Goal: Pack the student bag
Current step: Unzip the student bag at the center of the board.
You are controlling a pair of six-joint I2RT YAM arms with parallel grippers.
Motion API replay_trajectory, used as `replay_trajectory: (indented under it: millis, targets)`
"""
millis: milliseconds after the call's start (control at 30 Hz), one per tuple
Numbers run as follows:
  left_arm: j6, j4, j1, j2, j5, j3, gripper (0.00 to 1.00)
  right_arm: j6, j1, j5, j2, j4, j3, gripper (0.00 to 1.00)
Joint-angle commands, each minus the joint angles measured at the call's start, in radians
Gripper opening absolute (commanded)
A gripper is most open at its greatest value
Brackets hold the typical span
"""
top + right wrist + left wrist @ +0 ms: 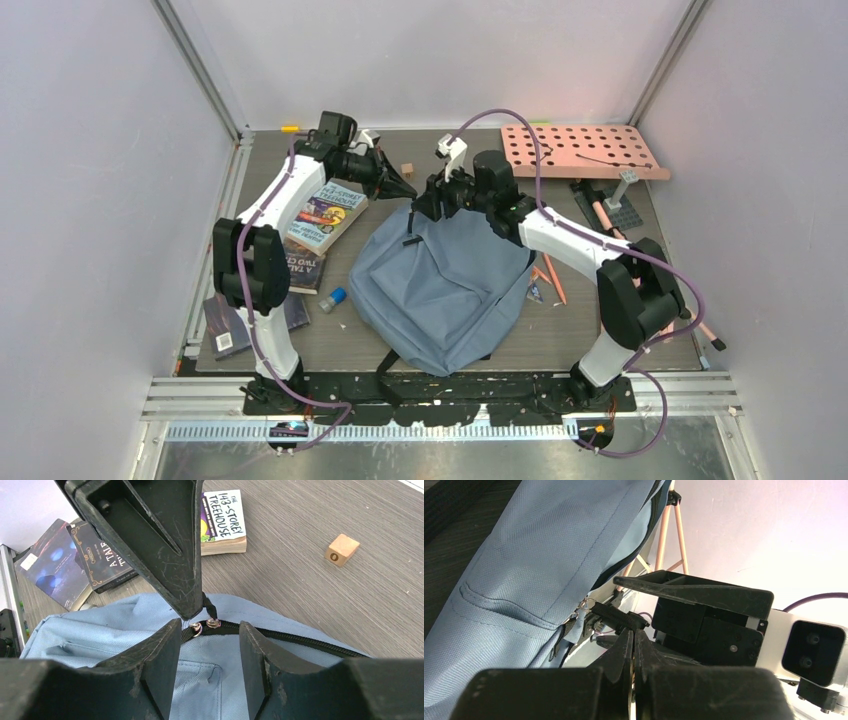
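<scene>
The left claw (634,634), apparently pinching a zipper pull (615,615), steadies the student bag (440,285) for the spread right claw (210,626) opposite.

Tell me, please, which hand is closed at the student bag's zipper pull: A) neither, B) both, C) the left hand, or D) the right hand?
C: the left hand is pinched shut at the zipper pull of the student bag, while the right hand stands open around it.
</scene>
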Motion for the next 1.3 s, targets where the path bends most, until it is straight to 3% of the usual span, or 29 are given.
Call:
replay_trajectory:
  millis: [0, 400, 867, 967, 1133, 1233, 1267]
  targets:
    - [-0.03, 0.051, 0.008, -0.072, 0.063, 0.011, 0.0, -0.035, 0.004, -0.046, 0.029, 0.054, 0.038, 0.51]
    - [-0.031, 0.024, 0.008, -0.07, 0.073, 0.023, 0.0, -0.084, 0.004, -0.022, 0.078, 0.082, 0.078, 0.57]
    - [-0.037, 0.006, 0.008, -0.057, 0.083, 0.049, 0.0, -0.098, 0.005, 0.016, 0.108, 0.103, 0.122, 0.54]
    - [-0.043, 0.007, 0.008, -0.056, 0.084, 0.054, 0.0, -0.095, 0.004, 0.02, 0.13, 0.098, 0.153, 0.47]
    - [-0.053, 0.017, 0.008, -0.058, 0.077, 0.051, 0.0, -0.091, 0.004, 0.023, 0.137, 0.085, 0.158, 0.24]
    - [-0.072, 0.043, 0.008, -0.062, 0.069, 0.043, 0.0, -0.088, 0.005, 0.023, 0.138, 0.078, 0.155, 0.04]
    - [-0.079, 0.054, 0.008, -0.064, 0.064, 0.041, 0.0, -0.085, 0.005, 0.023, 0.138, 0.075, 0.155, 0.02]
